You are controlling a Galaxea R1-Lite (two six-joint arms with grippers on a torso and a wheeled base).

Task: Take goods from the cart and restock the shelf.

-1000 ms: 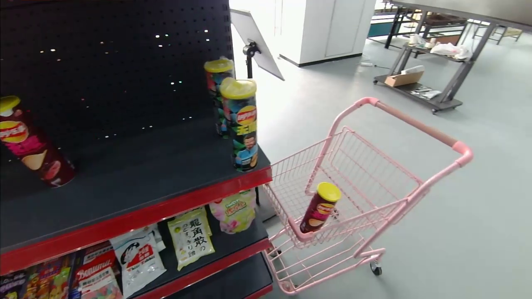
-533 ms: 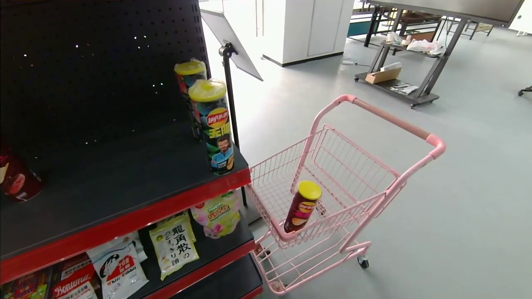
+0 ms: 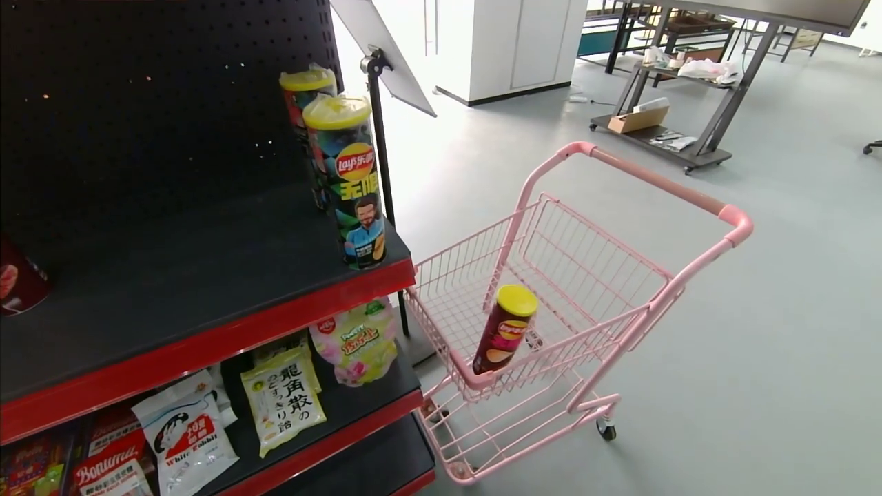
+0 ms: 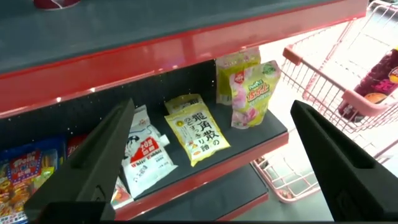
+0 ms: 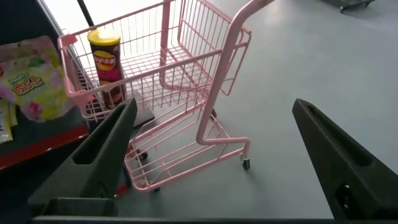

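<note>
At 9 o'clock in the head view, a dark red can [image 3: 15,275] is cut off by the picture's edge. It stands on the top board of the shelf [image 3: 172,269], and a broad stretch of black board runs from it to the right end. At that end, toward 11 o'clock, two tall cans with yellow lids stand upright. The front can [image 3: 353,193] sits at the very corner, just behind the red front lip, and the rear can [image 3: 303,86] is close behind it by the pegboard. On the board below, at 7 o'clock, a white bag [image 3: 186,434], a yellow bag [image 3: 286,403] and a pink-green pouch [image 3: 355,341] lean near the front edge. A thin pole [image 3: 379,158] rises in the narrow gap between the shelf's end and the cart [image 3: 592,251]. The pink cart stands at 4 o'clock, just beside the shelf's end, with its handle out toward 2 o'clock. In its basket the chip can [image 3: 504,329], dark red with a yellow lid, leans tilted against the rim nearest the head camera. From 3 to 5 o'clock the grey floor [image 3: 772,358] spreads wide beyond the cart. The left claw [image 4: 212,106] hangs before the lower board, its fingers spread wide. The right claw [image 5: 214,102] hangs over the floor beside the cart, also spread wide.
</note>
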